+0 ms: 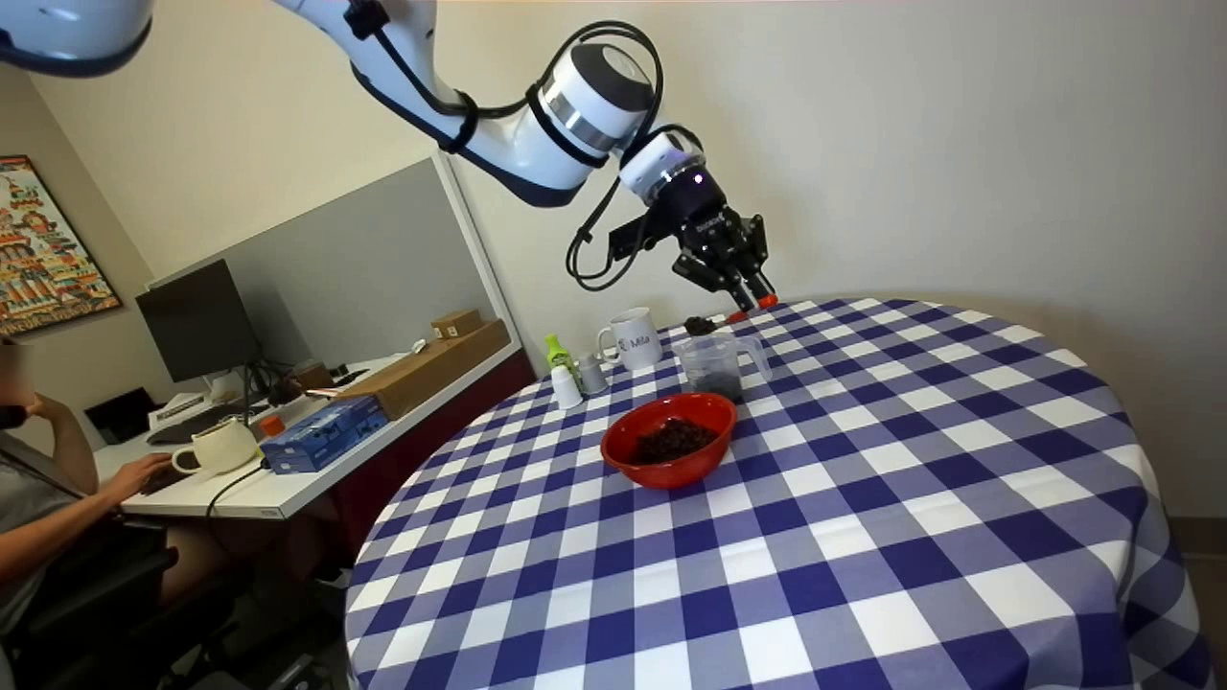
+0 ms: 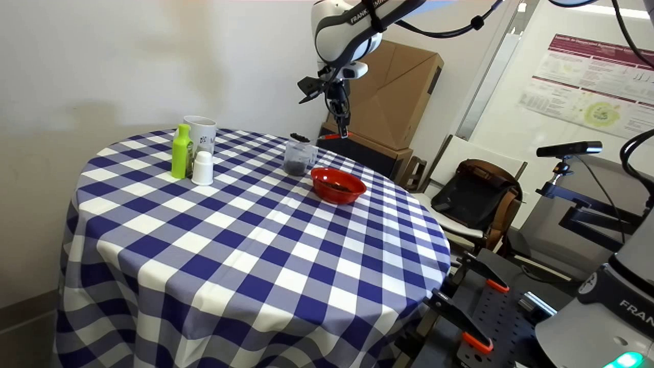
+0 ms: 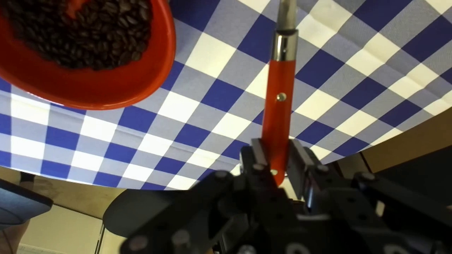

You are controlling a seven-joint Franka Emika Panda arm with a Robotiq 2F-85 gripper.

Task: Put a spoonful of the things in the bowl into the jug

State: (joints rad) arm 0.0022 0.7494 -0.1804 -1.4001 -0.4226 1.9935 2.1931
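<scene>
Drawn narrow, the pincer (image 3: 276, 145) holds a spoon (image 3: 280, 91) near the end of its handle, one finger pressed to each side. That handle is smooth, glossy red, studded with round metal rivets, and finishes in a shiny collar and grey neck. The spoon's long axis runs straight out from the pincer, close to level in an exterior view, with the head, under a dark heap (image 2: 300, 137), pointing away above the mouth of the jug (image 2: 298, 155). The jug stands upright, lower than the pincer, clear-walled, with a handle at its side and dark contents (image 2: 295, 168) in its bottom. Also below the pincer, off to one side, sits the round red bowl (image 3: 84, 88), shiny, partly filled with glossy oval beans (image 3: 102, 46). Both rest on the table (image 2: 255, 245), its curved edge draped in a creased cloth (image 3: 353, 91) of blue, grey and white checks. Well apart from the pincer, past the jug, stand a white shaker (image 2: 203, 169), a greyish shaker (image 1: 591, 376), a lime-green bottle (image 2: 181, 156) and a white mug (image 1: 636, 340) with dark lettering.
</scene>
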